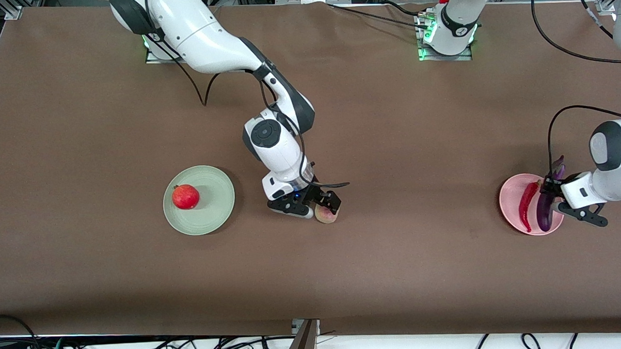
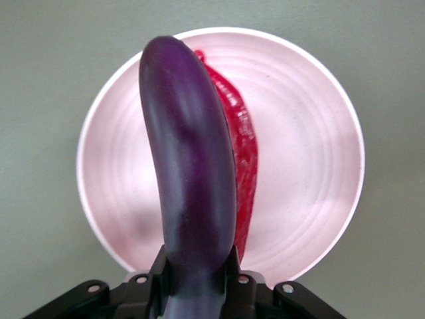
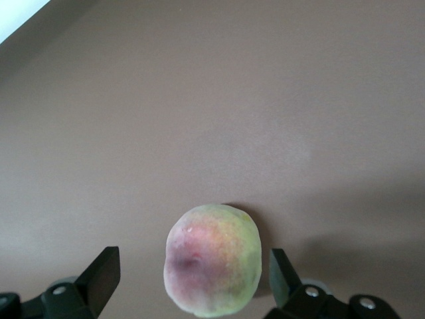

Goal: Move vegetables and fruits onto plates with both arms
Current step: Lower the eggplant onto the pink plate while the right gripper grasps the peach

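Peach [image 3: 211, 260] between spread fingers [image 3: 103, 272]

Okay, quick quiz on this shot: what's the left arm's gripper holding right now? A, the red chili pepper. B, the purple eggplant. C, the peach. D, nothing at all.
B: in the left wrist view the left gripper is shut on the purple eggplant, held over the pink plate where the chili pepper already lies.
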Controlling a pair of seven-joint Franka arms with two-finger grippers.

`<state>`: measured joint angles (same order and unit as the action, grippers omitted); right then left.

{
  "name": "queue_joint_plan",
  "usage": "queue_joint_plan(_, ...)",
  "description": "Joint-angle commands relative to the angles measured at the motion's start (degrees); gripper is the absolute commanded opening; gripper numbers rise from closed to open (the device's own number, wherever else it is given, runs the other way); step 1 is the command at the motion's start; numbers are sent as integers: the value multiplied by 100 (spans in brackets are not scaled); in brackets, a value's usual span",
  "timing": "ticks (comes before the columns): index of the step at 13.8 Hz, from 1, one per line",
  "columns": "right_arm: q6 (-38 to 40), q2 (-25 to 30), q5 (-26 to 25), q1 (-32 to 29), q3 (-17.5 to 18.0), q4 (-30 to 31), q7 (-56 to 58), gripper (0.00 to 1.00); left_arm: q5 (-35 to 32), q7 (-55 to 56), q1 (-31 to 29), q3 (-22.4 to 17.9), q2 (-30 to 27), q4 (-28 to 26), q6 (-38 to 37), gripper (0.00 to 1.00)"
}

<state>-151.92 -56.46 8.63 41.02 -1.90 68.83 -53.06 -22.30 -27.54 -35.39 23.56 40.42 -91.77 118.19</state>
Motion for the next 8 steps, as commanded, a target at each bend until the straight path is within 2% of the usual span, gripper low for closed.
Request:
queue_joint_plan(1,-205,-347,-230,221,-205,-318,-143,99,-143,-164,-20,69,-52,54,19,100)
queue_joint_plan(4,-259,-498,-230,503,-477,-309,-178,99,-134,-533,-3,96,-140,98,19,100)
queue_joint_plan(5,-250,-489,-239,503,-478,-300,-196,94,-99,-551,6,122,-192,98,-15,100)
queue_joint_plan(6,-250,-480,-239,503,-478,-300,-170,74,-73,-534,23,183,-297,98,-42,100)
queue_joint_plan(8,-224,-419,-256,486,-513,-309,-56,14,-46,-411,24,638,-639,116,-313,100)
